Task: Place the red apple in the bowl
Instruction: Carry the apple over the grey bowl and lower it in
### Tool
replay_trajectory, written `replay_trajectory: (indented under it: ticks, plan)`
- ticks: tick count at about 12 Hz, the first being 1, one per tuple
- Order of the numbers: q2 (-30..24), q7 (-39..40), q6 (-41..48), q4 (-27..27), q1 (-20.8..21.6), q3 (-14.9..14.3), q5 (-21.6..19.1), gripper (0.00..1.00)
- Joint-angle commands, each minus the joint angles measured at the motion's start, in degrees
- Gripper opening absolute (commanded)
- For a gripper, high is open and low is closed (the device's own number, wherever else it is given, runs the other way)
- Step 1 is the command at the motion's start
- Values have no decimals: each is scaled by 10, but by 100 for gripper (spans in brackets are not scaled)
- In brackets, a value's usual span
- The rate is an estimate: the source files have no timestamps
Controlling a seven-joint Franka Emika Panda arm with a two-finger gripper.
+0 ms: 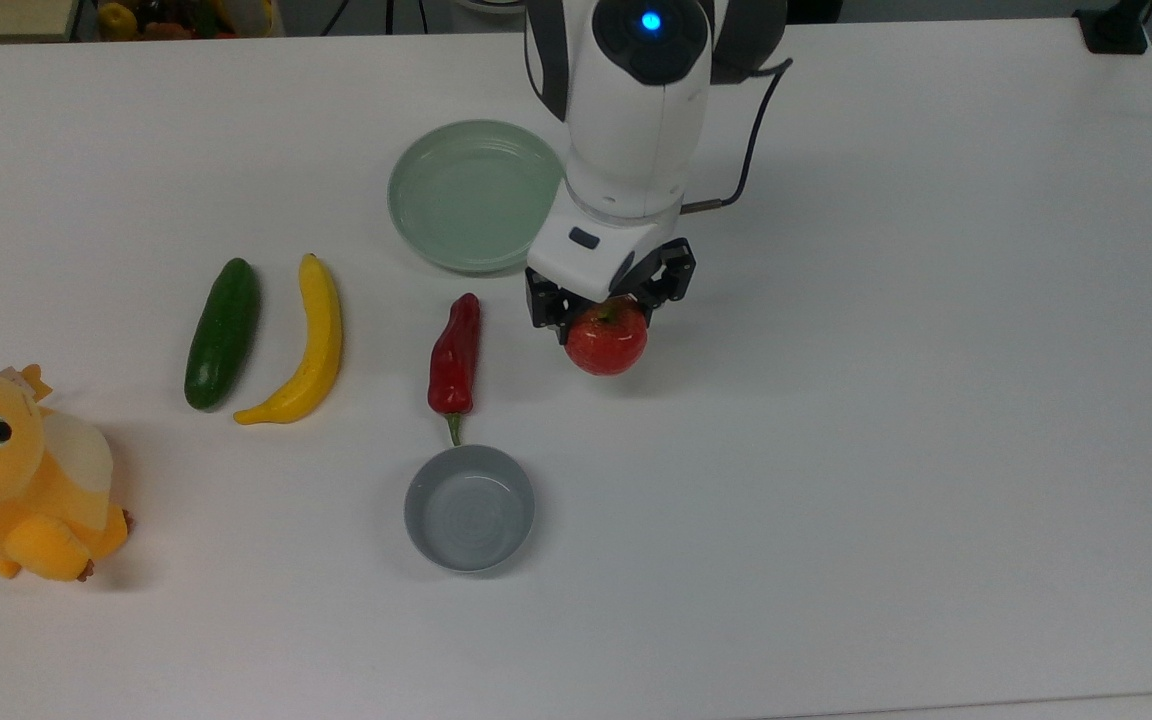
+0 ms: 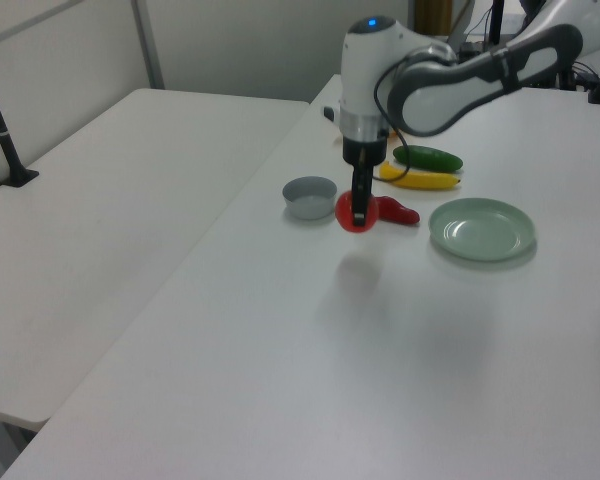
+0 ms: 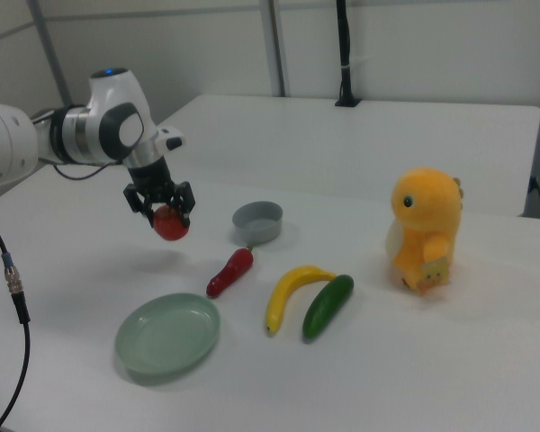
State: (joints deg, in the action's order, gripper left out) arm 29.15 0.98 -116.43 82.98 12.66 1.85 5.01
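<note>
Above the white counter (image 1: 886,400), the end effector (image 1: 608,300) holds the red apple (image 1: 606,343) between its fingers, lifted clear so that its shadow falls on the counter below it in the left view, while the grey bowl (image 1: 469,508) sits well apart toward the top view's lower left, just past the stem of the chili pepper (image 1: 455,352). No writing can be read anywhere. The right view shows the whole yellow plush toy (image 3: 425,229) upright beside the cucumber (image 3: 328,306) and banana (image 3: 288,293), with the green plate (image 3: 167,336) nearest the camera.
</note>
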Motion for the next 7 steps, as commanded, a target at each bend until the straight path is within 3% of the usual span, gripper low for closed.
replay_trajectory:
  ticks: [1, 3, 7]
  plan:
    - [1, -5, 28, -71, -27, 3, -9, 8]
    - [16, -2, 8, -113, -51, 2, -9, 8]
    - [57, -2, -140, -116, -85, -5, -8, 8]
